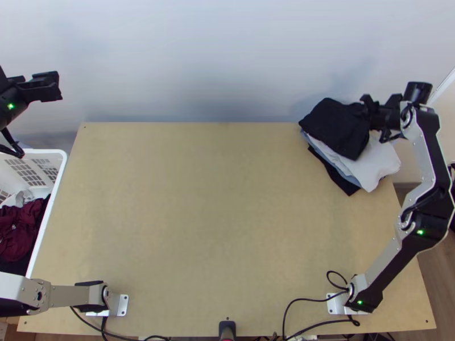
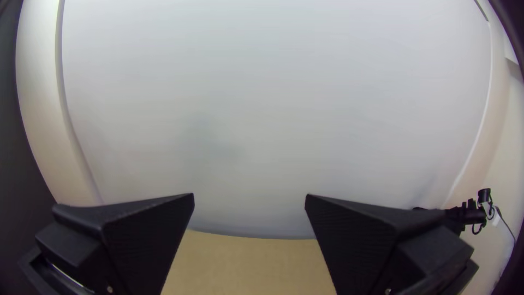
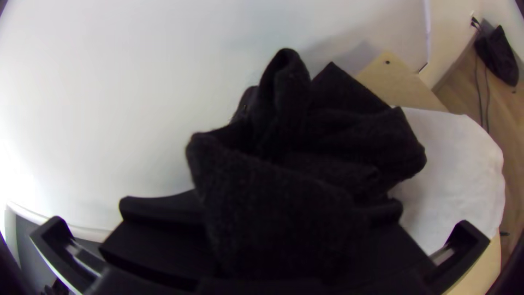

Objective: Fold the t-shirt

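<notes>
At the far right, the black t-shirt point(image 1: 335, 125) lies as a folded bundle on top of a pile of folded clothes. My right gripper point(image 1: 372, 116) is at its right edge. In the right wrist view, the black t-shirt point(image 3: 305, 180) bulges up in bunched folds from between the fingers of my right gripper point(image 3: 265, 229), which is shut on it; the cloth hides the fingertips. My left gripper point(image 1: 50, 87) is at the far left, beyond the table's left edge. In the left wrist view, my left gripper point(image 2: 250, 202) stands open with nothing between its fingers.
Under the black t-shirt are white point(image 1: 378, 159), light blue and black folded cloths near the table's far right corner. A white basket point(image 1: 54, 187) with dark red and black clothes stands left of the table point(image 1: 216, 199). A pale wall rises behind the table's far edge.
</notes>
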### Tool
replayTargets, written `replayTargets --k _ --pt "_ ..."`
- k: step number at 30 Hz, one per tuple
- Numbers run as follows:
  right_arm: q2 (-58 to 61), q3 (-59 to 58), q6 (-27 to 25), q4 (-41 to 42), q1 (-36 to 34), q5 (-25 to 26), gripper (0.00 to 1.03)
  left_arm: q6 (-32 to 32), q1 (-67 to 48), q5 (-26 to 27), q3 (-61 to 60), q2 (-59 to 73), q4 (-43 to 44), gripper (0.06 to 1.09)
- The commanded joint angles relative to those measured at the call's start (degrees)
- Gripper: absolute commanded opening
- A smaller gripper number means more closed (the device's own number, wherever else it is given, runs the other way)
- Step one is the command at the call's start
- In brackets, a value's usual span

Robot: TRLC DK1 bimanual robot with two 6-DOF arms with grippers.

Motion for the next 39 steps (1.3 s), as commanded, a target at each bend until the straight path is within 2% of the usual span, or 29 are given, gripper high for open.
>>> replayTargets --k 1,15,16,17,20,24,32,34,37,39 --pt "-4.6 -4.0 -3.8 0.1 -1.2 1.4 0.03 -0.8 0.3 -0.3 -1.3 -1.5 1.1 1.04" --pt "-6.8 -13.1 -8.1 0.9 -7.2 4.0 0.03 -0.4 0.0 -0.3 -2.0 -1.7 1.6 1.04" --pt "-6.9 -13.6 -8.3 1.0 -7.5 4.3 0.09 -0.4 0.0 -0.3 -2.0 -1.7 1.7 1.04" --pt "-6.8 -13.8 -8.3 1.1 -7.7 5.2 0.25 -0.4 -0.1 -0.3 -2.0 -1.7 1.7 1.04" --pt "-6.9 -15.2 -9.5 2.7 -8.5 11.3 1.00 -0.3 -0.2 -0.3 -2.0 -1.6 2.0 1.04" --pt "-8.7 -18.3 -9.5 8.9 -10.4 15.7 1.00 0.2 -0.3 -0.3 -1.9 -1.7 2.3 1.04" --pt "-15.8 -21.7 -8.7 16.2 -12.0 25.0 1.00 0.6 -0.2 -0.3 -1.9 -2.2 2.3 1.04" --pt "-19.3 -23.3 -10.0 19.3 -10.8 29.0 1.00 0.6 -0.2 -0.3 -1.9 -2.3 2.3 1.04" --pt "-24.7 -26.6 -12.9 24.8 -6.7 29.5 0.99 0.6 -0.2 -0.3 -1.9 -2.4 2.4 1.04" --pt "-27.0 -28.9 -16.9 25.3 -2.5 29.5 0.99 0.6 -0.2 -0.3 -1.8 -2.4 2.4 1.04"
